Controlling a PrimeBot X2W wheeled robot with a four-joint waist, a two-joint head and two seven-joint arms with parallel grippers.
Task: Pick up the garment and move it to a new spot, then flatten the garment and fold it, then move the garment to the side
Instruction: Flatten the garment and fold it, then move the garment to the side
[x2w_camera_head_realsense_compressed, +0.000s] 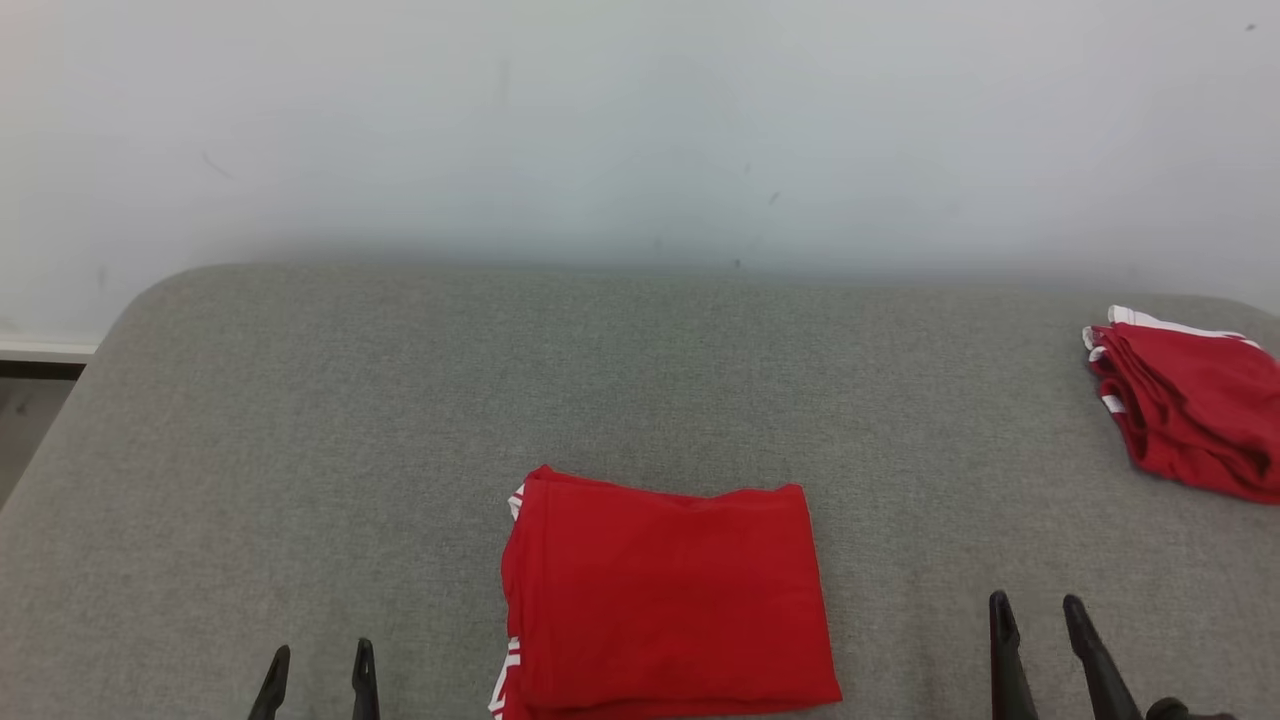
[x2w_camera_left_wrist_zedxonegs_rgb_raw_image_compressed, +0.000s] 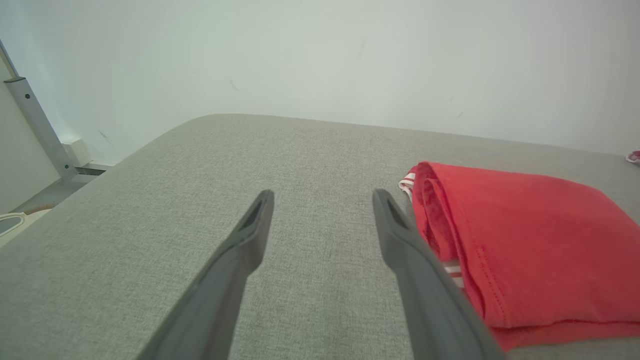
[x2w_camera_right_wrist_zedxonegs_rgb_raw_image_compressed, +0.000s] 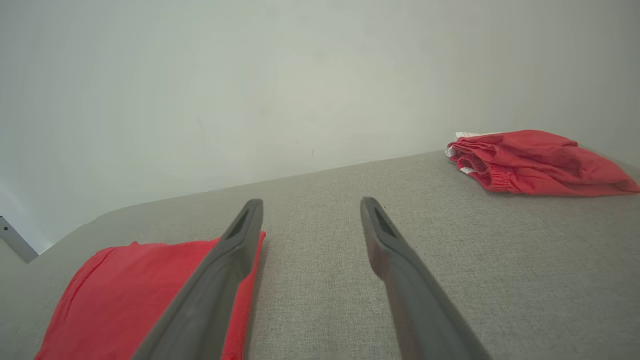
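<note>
Head cam gives the whole layout: a flat folded red cloth garment (x2w_camera_head_realsense_compressed: 665, 600) w/ white stripe trim lies on the grey fabric-covered desk (x2w_camera_head_realsense_compressed: 400, 400), at the near edge, roughly centre, between the two arms. The left pincer (x2w_camera_head_realsense_compressed: 322, 648) sits off to its left and the right pincer (x2w_camera_head_realsense_compressed: 1036, 600) off to its right. Both have fingers spread apart, gripping nothing, and aren't touching the cloth.

Left wrist cam shows stuff the head cam doesn't: the stacked fold layers along the garment's left side, plus a grey metal post (x2w_camera_left_wrist_zedxonegs_rgb_raw_image_compressed: 37, 125) and a bit of floor past the desk's corner. Right wrist cam gives a side look at a second rumpled red bundle (x2w_camera_right_wrist_zedxonegs_rgb_raw_image_compressed: 540, 160) w/ white trim, at the far right of the desk, well apart from the folded one.

Cut off or hidden: the folded garment's near edge runs out of the head frame, and the bundle is clipped at that frame's right edge. In the right wrist cam, one dark finger covers part of the folded garment's edge. Can't tell what kind of garment either one is tbh.

A pale wall (x2w_camera_head_realsense_compressed: 640, 120) w/ a few faint marks stands behind the desk.
</note>
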